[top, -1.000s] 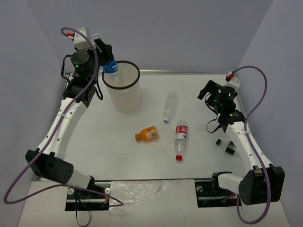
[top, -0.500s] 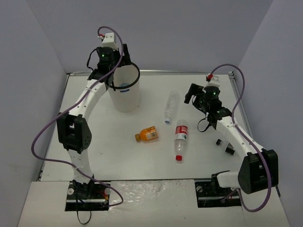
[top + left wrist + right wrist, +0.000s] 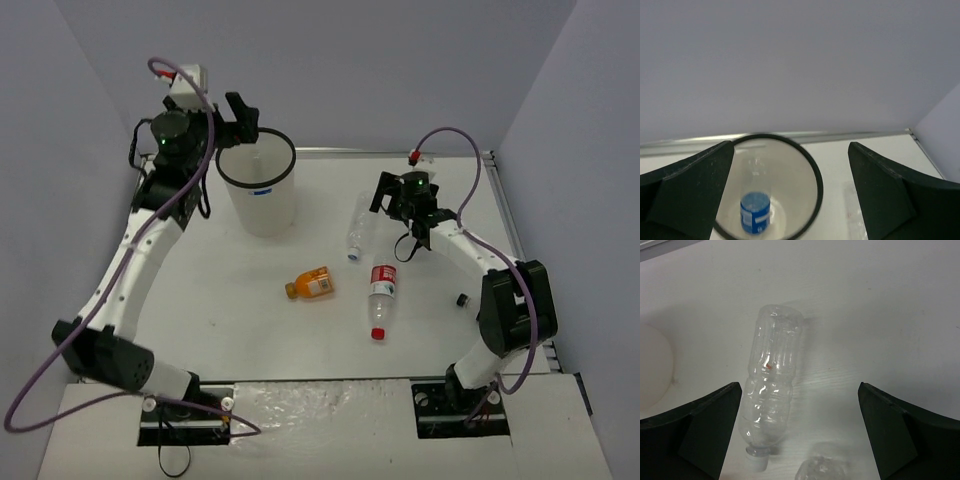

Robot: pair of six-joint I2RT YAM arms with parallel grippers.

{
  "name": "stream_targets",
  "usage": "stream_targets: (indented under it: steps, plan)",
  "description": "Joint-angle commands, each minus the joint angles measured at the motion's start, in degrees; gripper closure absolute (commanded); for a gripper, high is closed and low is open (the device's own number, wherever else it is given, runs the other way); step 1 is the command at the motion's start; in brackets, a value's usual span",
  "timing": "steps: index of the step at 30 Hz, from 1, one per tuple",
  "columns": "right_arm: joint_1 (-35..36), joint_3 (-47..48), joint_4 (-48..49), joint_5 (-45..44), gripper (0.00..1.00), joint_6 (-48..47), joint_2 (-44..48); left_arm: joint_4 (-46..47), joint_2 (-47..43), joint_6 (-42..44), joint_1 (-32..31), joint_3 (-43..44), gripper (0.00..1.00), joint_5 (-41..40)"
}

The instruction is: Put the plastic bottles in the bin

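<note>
The bin point(image 3: 258, 205), translucent white with a black rim, stands at the back left. A blue-label bottle point(image 3: 755, 214) stands upright on its bottom. My left gripper point(image 3: 238, 118) hovers open and empty over the bin's left rim point(image 3: 818, 182). A plain clear bottle point(image 3: 358, 225) lies on the table with its cap toward me. My right gripper point(image 3: 380, 195) is open just above it, and the bottle point(image 3: 771, 385) lies nearer its left finger. A red-label bottle point(image 3: 381, 295) and an orange bottle point(image 3: 311, 283) lie further forward.
A small dark object point(image 3: 462, 299) lies on the table beside the right arm. Grey walls close in the white table at the back and on both sides. The red-label bottle's base point(image 3: 826, 469) lies close below the clear bottle.
My left gripper opened, and the blue-label bottle it held now stands inside the bin. The right arm swung left to above the plain clear bottle.
</note>
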State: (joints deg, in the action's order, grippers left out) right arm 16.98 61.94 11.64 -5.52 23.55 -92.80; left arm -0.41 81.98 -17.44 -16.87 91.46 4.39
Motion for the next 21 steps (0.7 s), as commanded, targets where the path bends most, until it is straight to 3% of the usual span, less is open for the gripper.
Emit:
stream_targets:
  steps: [1,4,9,15,17,19,20,21]
  plan:
    - [0.8,6.7,4.2,2.4,0.0,4.1,-5.4,0.8,-10.4,-1.6,-0.7,-10.4,0.03,-0.7]
    - [1.1,10.2,3.5,1.4,0.0,7.0,-10.9,-7.2,-19.5,-5.2,-0.7,-18.7,0.03,-9.6]
    - [1.5,13.5,2.5,2.1,0.0,9.3,-17.8,-17.9,-29.0,-20.5,-0.6,-33.8,0.03,-29.1]
    - [2.2,17.4,1.7,1.3,0.01,10.8,-24.1,-23.8,-32.5,-23.3,-0.6,-39.4,0.03,-34.2]
    - [2.3,18.8,1.6,0.1,0.11,10.7,-25.3,-23.0,-32.9,-23.3,-0.6,-39.9,0.03,-33.9]
    - [2.4,20.0,1.6,0.0,0.32,10.5,-26.3,-22.0,-33.2,-23.0,-0.6,-40.0,0.03,-33.3]
    - [2.3,20.0,1.6,0.0,0.35,10.4,-26.5,-21.9,-33.1,-22.9,-0.6,-40.1,0.03,-33.3]
    - [2.3,20.2,1.6,0.1,0.51,10.4,-26.5,-21.6,-33.1,-22.6,-0.5,-40.2,0.03,-33.0]
